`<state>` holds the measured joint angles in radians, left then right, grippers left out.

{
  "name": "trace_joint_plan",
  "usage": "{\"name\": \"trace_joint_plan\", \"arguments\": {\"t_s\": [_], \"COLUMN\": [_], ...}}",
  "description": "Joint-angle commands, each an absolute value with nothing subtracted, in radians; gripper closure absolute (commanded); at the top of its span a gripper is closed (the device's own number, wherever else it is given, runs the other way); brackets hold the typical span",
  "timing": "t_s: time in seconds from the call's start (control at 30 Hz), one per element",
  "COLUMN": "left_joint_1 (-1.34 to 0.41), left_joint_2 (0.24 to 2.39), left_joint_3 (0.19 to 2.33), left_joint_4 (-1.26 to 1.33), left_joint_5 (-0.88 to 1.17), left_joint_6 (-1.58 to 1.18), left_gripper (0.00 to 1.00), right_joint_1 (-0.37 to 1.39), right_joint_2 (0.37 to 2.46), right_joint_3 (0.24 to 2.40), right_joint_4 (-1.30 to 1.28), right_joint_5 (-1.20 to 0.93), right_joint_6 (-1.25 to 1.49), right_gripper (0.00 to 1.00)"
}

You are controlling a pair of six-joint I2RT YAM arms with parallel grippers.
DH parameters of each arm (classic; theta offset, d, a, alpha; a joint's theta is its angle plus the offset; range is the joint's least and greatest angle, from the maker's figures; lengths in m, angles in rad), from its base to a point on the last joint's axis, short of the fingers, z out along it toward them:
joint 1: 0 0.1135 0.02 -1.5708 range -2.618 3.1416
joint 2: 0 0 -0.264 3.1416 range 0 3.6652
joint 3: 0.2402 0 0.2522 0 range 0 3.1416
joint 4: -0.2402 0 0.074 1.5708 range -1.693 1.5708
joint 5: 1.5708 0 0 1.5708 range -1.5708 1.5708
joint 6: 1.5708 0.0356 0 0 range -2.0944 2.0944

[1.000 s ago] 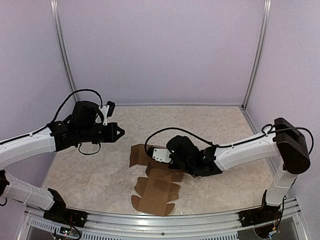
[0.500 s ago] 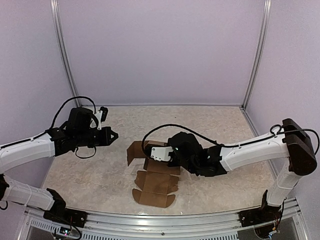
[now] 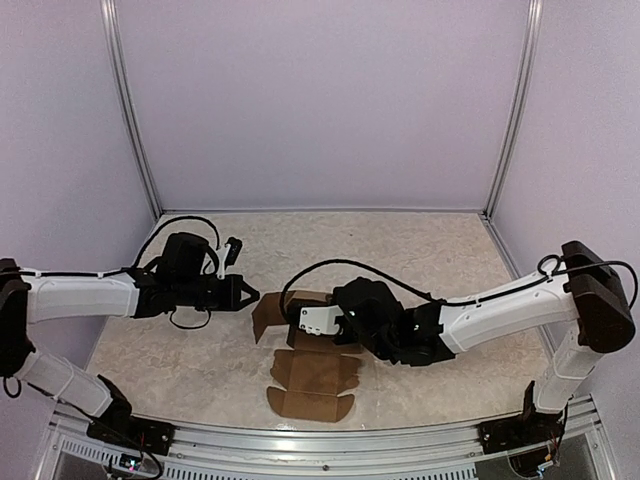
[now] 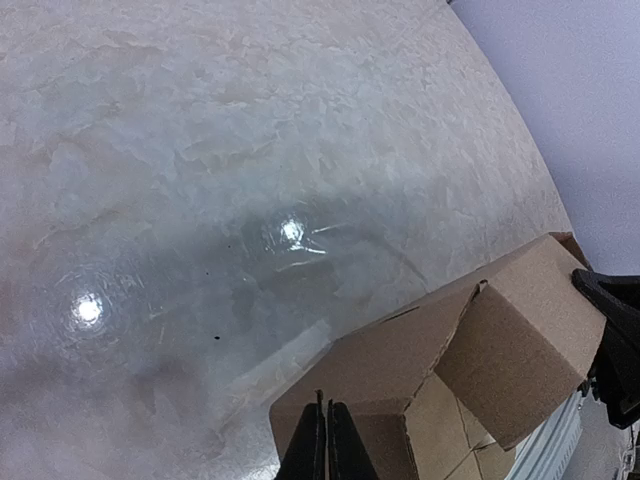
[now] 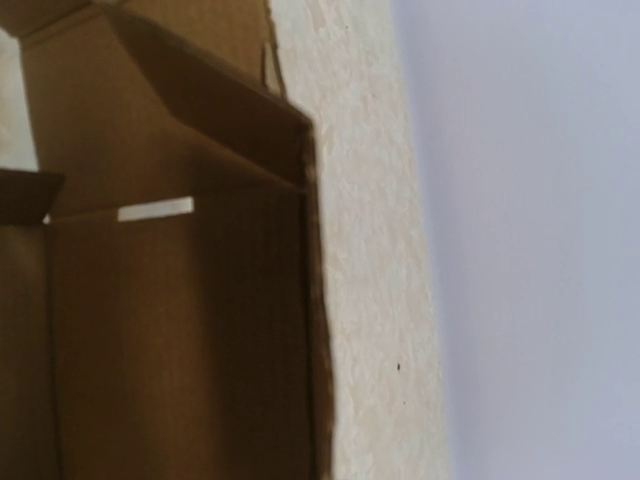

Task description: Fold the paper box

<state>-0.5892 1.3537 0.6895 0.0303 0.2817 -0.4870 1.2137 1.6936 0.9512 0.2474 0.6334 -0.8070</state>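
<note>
The paper box (image 3: 310, 385) is a brown cardboard sheet, partly folded. Its near part lies flat with rounded tabs, and its far flaps stand up between the two grippers. My left gripper (image 3: 250, 296) is shut, its tips against the raised left flap (image 4: 400, 370); in the left wrist view the gripper (image 4: 327, 410) shows its fingers pressed together in front of that flap. My right gripper (image 3: 318, 325) is held above the middle of the sheet, its fingers hidden. The right wrist view shows the inner cardboard walls (image 5: 170, 330), very close, with the table and a lilac wall beside them.
The table is pale marble (image 3: 420, 250), enclosed by lilac walls with metal posts. A metal rail (image 3: 330, 440) runs along the near edge. The right arm's black body (image 4: 615, 340) shows at the right edge of the left wrist view.
My left gripper has moved right and lower, up to the box's left flap. The right gripper has hardly moved, and the far flaps stand more upright.
</note>
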Motion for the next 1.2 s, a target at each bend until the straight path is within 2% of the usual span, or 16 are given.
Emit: {"name": "trace_joint_plan", "arguments": {"t_s": [0.0,0.37,1.0,1.17], "left_joint_1": [-0.633,-0.687,-0.755,-0.792], "left_joint_2": [1.372,1.398,1.401,1.433], "left_joint_3": [0.671,0.658,0.663,0.672], "left_joint_4": [0.059,0.013,-0.028,-0.008], "left_joint_5": [0.306,0.267,0.286,0.268], "left_joint_6": [-0.477,-0.451,-0.431,-0.437], "left_gripper": [0.96,0.78,0.73,0.69], "right_joint_1": [1.23,1.233,1.233,1.234], "right_joint_2": [1.722,1.735,1.748,1.738], "right_joint_3": [0.938,0.942,0.938,0.931], "right_joint_4": [0.282,0.283,0.282,0.271], "right_joint_5": [0.669,0.676,0.686,0.686], "right_joint_6": [-0.801,-0.772,-0.738,-0.72], "right_gripper": [1.0,1.0,1.0,1.0]}}
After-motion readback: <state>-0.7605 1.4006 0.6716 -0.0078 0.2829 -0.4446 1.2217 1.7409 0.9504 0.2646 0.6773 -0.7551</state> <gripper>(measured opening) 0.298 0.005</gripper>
